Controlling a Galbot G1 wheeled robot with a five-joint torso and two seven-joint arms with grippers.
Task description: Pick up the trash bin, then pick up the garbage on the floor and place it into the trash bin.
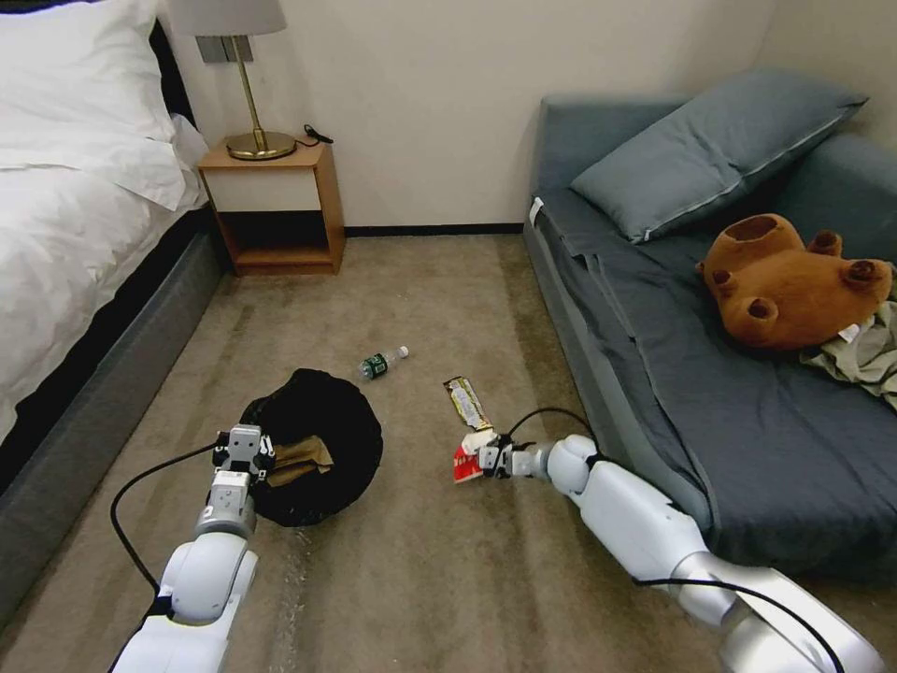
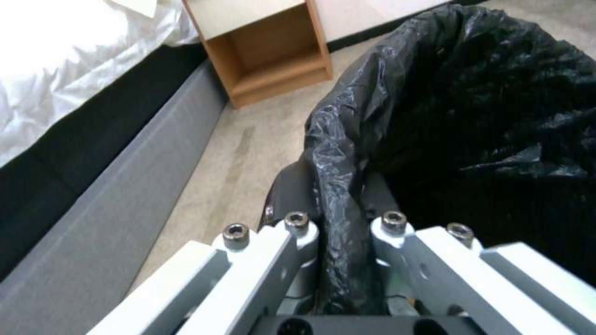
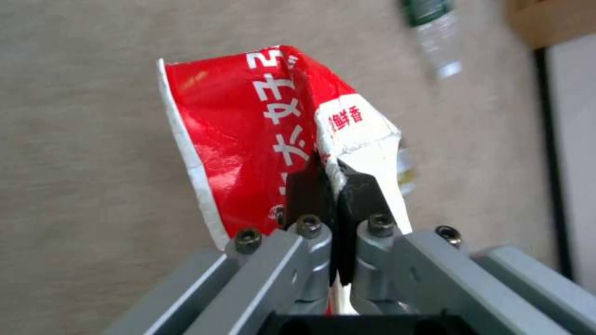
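While the left gripper [image 1: 245, 455] pinches the trash bin [image 1: 322, 439] rim, the right gripper [image 3: 335, 186], right of the bin, clamps the red-and-white snack packet [image 3: 248, 139]; the bin's mouth lies leftward.

Glossy black trash bin [image 1: 322, 411]; red-and-white snack packet [image 3: 260, 135]; possibly gold-brown bar wrapper [image 1: 466, 403].

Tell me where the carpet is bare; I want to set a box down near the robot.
Bare carpet: between bin and nightstand, and the strip nearest the robot between its arms. Crowded: the middle, where bottle, bar wrapper and right tool with snack packet sit.
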